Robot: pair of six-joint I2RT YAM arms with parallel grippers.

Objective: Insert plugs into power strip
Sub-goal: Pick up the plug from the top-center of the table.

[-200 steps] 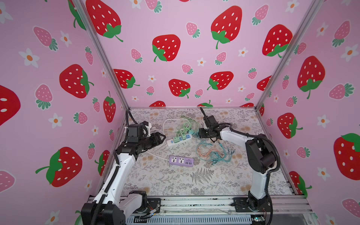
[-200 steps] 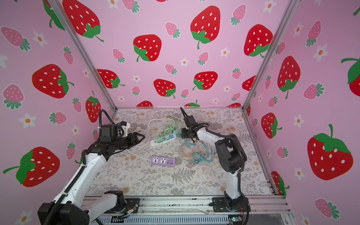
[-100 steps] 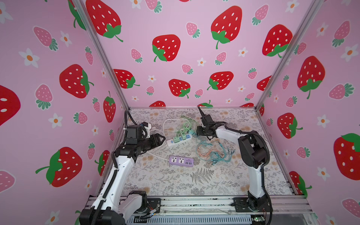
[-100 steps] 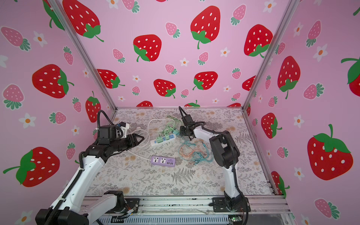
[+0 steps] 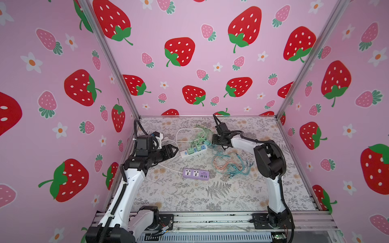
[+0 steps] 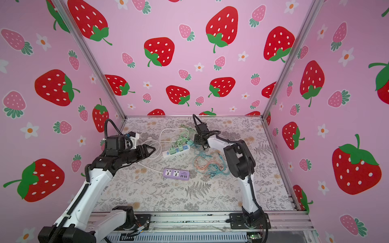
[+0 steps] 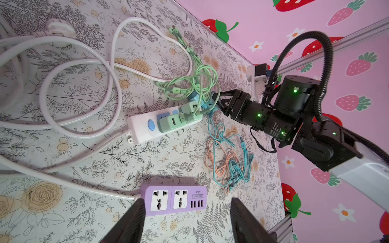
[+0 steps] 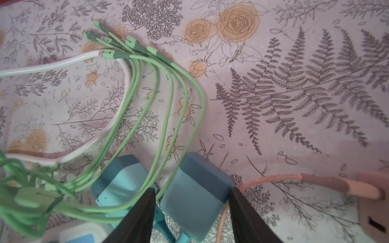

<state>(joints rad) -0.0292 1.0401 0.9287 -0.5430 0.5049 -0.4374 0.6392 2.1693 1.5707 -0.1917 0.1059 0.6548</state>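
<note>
A white power strip [image 5: 193, 150] lies mid-table with two mint green plugs [image 7: 171, 124] seated in it. My right gripper [image 5: 212, 143] sits at the strip's far end, part open around a teal-blue plug [image 8: 195, 199] just above the mat; its fingers [image 8: 139, 216] are on both sides. A second teal-blue plug [image 8: 120, 178] lies beside it under green cables [image 8: 147, 94]. A peach-pink plug [image 8: 372, 210] rests apart on the mat. My left gripper [image 5: 175, 150] hovers open and empty near the strip's switch end.
A purple power strip [image 5: 195, 174] with two free sockets lies nearer the front. A tangle of teal and peach cables [image 5: 230, 166] sits between it and the right arm. White cords [image 7: 80, 88] loop across the left and back of the mat.
My right gripper has come lower at the white strip's far end, around the teal-blue plug. The left gripper has hardly moved.
</note>
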